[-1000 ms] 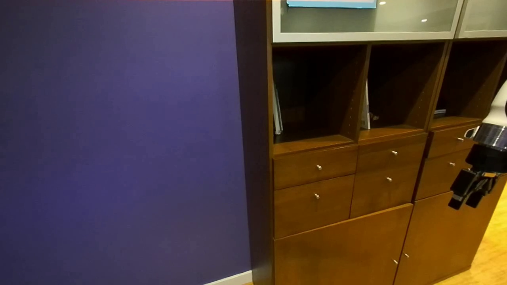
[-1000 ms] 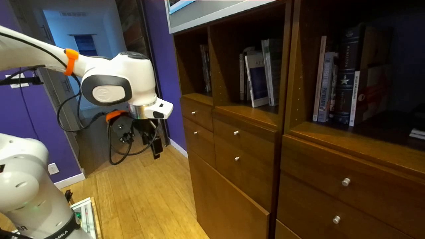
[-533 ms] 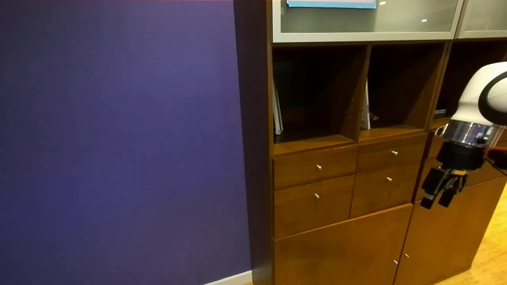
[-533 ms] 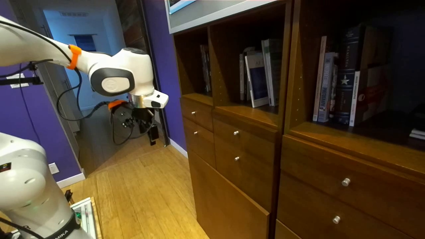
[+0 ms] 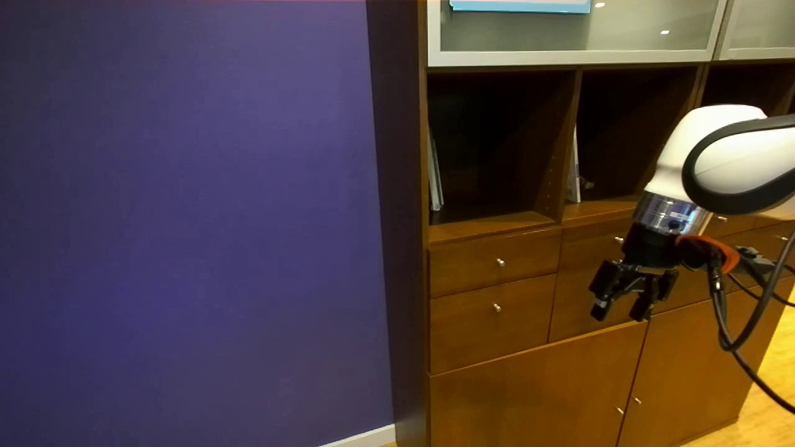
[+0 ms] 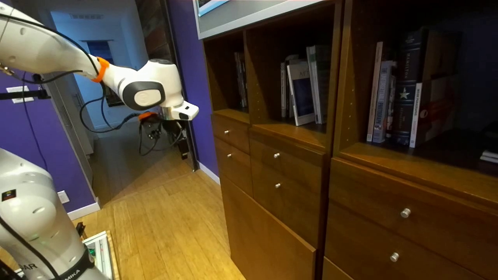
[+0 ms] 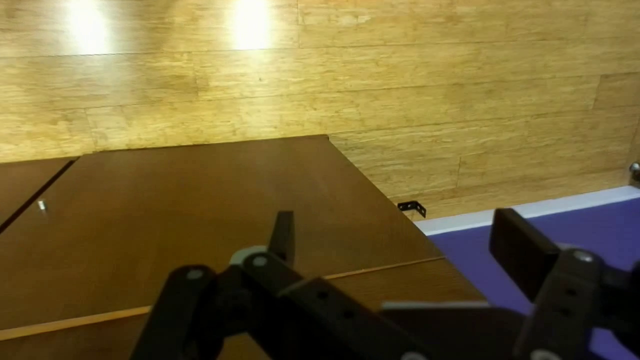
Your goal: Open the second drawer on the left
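The second drawer (image 5: 475, 332) is the lower of two brown drawers in the leftmost column, shut, with a small round metal knob (image 5: 497, 308). It also shows shut in an exterior view (image 6: 236, 169). In the wrist view a strip of brown drawer front (image 7: 425, 280) shows above the cabinet door's edge, likely this drawer; no knob shows on it. My gripper (image 5: 620, 313) is open and empty, pointing down, right of the drawer in that exterior view and apart from the cabinet. In the wrist view its fingers (image 7: 395, 240) are wide apart. It is partly hidden by cables in an exterior view (image 6: 183, 149).
Below the drawers are tall cabinet doors (image 5: 534, 397); above are dark cubbies (image 5: 497, 143) with books. A shut upper drawer (image 5: 478, 273) sits over the second one. The purple wall (image 5: 186, 217) borders the cabinet. Wood floor (image 6: 167, 229) lies between robot and cabinet.
My gripper has moved left across the cabinet in an exterior view, from the right-hand column to before the middle drawers. The wrist has turned a little. The drawers have not moved.
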### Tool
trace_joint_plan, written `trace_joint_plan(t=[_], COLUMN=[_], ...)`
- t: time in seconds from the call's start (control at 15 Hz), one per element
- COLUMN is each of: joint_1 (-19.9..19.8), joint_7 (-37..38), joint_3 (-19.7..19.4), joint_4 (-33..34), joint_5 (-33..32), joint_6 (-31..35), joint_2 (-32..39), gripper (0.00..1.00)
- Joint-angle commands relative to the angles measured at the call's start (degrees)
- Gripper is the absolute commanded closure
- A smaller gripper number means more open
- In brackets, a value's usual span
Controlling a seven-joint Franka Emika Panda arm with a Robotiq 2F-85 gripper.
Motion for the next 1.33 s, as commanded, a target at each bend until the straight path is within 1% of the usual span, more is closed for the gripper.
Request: trace_joint_plan(t=[0.0,0.13,0.27,0.33,0.4,0.47,0.6,0.93,1.0,1.07,1.13,1.27], joint_1=[-0.5,-1.1,-2.0,-2.2,-0.6,-0.8,-1.0,-1.0,-0.9,-0.8,-1.1,-1.0], joint_7=[6.2,8.5,10.9,10.1,8.6,8.9,8.9,8.9,9.6,10.1,12.9,15.2], joint_3=[3.8,5.5,6.7,6.7,5.2,5.4,5.3,5.3,5.7,6.0,6.5,7.0], joint_4=[4.8,6.5,8.9,10.0,6.7,7.7,9.0,9.6,12.0,13.0,14.5,17.5], joint_5=[-1.6,-4.4,-9.4,-12.5,-8.4,-10.1,-11.1,-11.3,-11.4,-11.9,-13.2,-15.0], joint_6=[6.1,10.1,12.5,13.2,11.9,12.5,12.7,12.7,11.8,12.8,12.4,12.8], joint_2=[7.7,11.0,14.6,16.3,12.2,13.7,15.7,16.2,18.3,19.5,20.7,23.5], gripper=[0.00,0.00,0.00,0.00,0.00,0.00,0.00,0.00,0.00,0.00,0.00,0.00])
